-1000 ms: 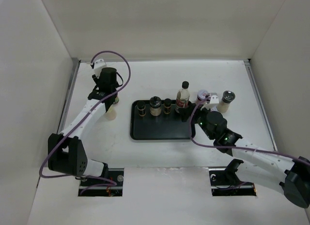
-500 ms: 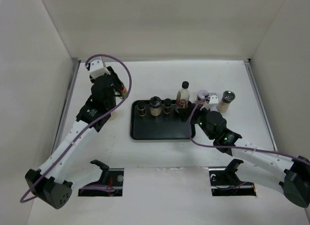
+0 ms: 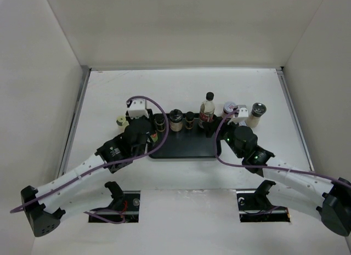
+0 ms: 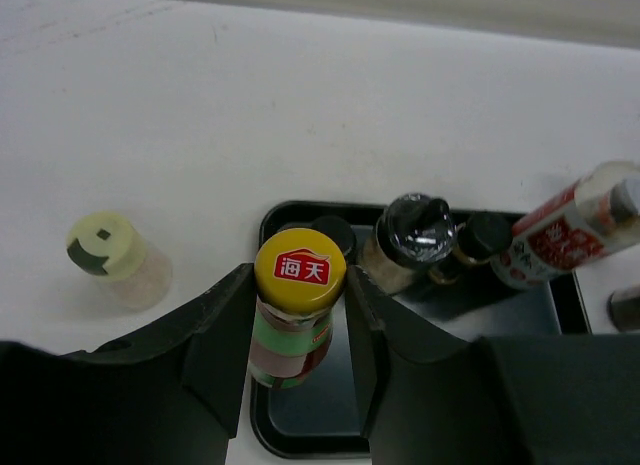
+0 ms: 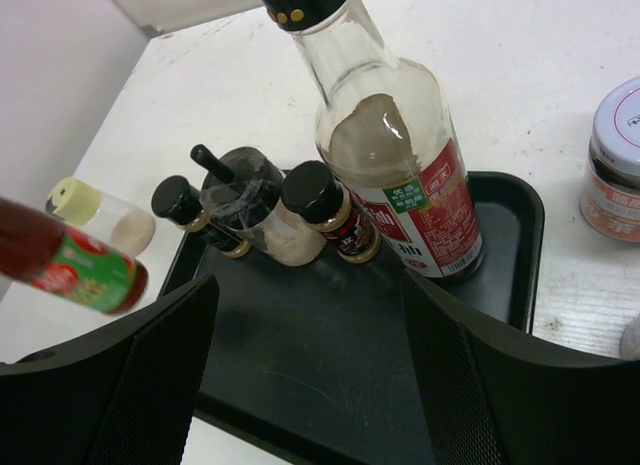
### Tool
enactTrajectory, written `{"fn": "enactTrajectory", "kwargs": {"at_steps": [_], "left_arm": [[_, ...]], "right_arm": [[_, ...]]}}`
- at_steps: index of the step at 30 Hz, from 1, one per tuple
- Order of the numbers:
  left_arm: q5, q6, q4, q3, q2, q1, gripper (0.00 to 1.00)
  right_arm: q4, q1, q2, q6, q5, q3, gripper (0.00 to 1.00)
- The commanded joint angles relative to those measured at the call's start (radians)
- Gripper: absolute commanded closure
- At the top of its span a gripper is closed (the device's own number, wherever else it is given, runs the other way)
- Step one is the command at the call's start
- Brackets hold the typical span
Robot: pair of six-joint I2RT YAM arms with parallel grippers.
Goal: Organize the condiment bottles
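Note:
My left gripper [image 4: 298, 281] is shut on the slim yellow-capped sauce bottle [image 4: 293, 330] and holds it upright over the middle of the black tray's left edge. In the top view that gripper [image 3: 153, 135] is at the tray's [image 3: 186, 149] left edge. Along the tray's back stand three short dark-capped jars [image 3: 176, 119] and the tall clear black-capped bottle [image 5: 400, 175]. My right gripper [image 5: 310, 315] is open over the tray's right back, with nothing between its fingers.
A pale yellow-lidded jar [image 3: 120, 122] stands on the table left of the tray. A white-lidded jar [image 3: 229, 108] and a dark-lidded jar [image 3: 256, 113] stand on the table to its right. White walls close in the table on three sides.
My left arm has swung from the table's far left down and right to the tray's left edge, carrying the sauce bottle. The pale jar stayed behind. The right arm has not moved.

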Motion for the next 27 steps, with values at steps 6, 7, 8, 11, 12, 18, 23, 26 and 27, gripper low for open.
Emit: {"fn": "enactTrajectory", "kwargs": {"at_steps": [6, 7, 8, 11, 12, 18, 23, 26, 27], "left_arm": [[-0.076, -0.063, 0.181, -0.044, 0.032, -0.102, 0.77], [-0.076, -0.063, 0.191, -0.051, 0.04, -0.107, 0.77], [-0.078, -0.063, 0.198, -0.06, 0.044, -0.11, 0.77], [-0.073, -0.069, 0.232, -0.103, 0.055, -0.11, 0.77], [-0.073, -0.071, 0.249, -0.12, 0.057, -0.112, 0.77], [-0.065, -0.094, 0.304, -0.203, 0.058, -0.124, 0.72], [-0.072, -0.127, 0.344, -0.28, 0.026, -0.13, 0.54], [-0.076, -0.132, 0.346, -0.304, -0.014, -0.133, 0.39], [-0.079, -0.13, 0.346, -0.309, -0.029, -0.135, 0.35]], "right_arm": [[0.074, -0.015, -0.016, 0.007, 0.005, -0.005, 0.22], [0.074, -0.015, -0.015, 0.006, 0.005, -0.005, 0.22], [0.074, -0.015, -0.015, 0.006, 0.005, -0.005, 0.22], [0.074, -0.015, -0.013, 0.007, 0.005, -0.005, 0.22], [0.074, -0.015, -0.012, 0.007, 0.005, -0.005, 0.22], [0.074, -0.014, -0.016, 0.006, 0.005, -0.005, 0.22], [0.074, -0.014, -0.019, 0.006, 0.005, -0.005, 0.22], [0.074, -0.014, -0.016, 0.006, 0.005, -0.005, 0.22], [0.074, -0.012, -0.015, 0.006, 0.005, -0.005, 0.21]]}}
